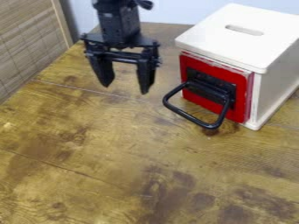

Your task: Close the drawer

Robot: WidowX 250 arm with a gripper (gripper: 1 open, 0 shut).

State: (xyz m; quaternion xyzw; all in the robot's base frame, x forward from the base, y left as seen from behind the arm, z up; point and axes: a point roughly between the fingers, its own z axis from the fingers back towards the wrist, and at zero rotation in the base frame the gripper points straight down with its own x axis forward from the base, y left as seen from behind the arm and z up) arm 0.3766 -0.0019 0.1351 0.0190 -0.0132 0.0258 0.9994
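A black two-fingered robot claw (125, 86), slightly blurred, hung above the far edge of a brown, wood-grained table (105, 166) with dark blotches, its tips pointing down and spread apart, with nothing between them. To one side, near the table's far right corner, stood a white boxy cabinet (278, 74) with an oblong slot in its top. The red flat-fronted drawer (243, 87) sat in the cabinet's front face, which was turned toward the near side of the table. Its black plate (212, 86) carried a large black loop handle (191, 121) that jutted out and down over the table's surface. Claw and handle were apart. A light brown slatted panel (30, 39) rose by the table's far left corner.
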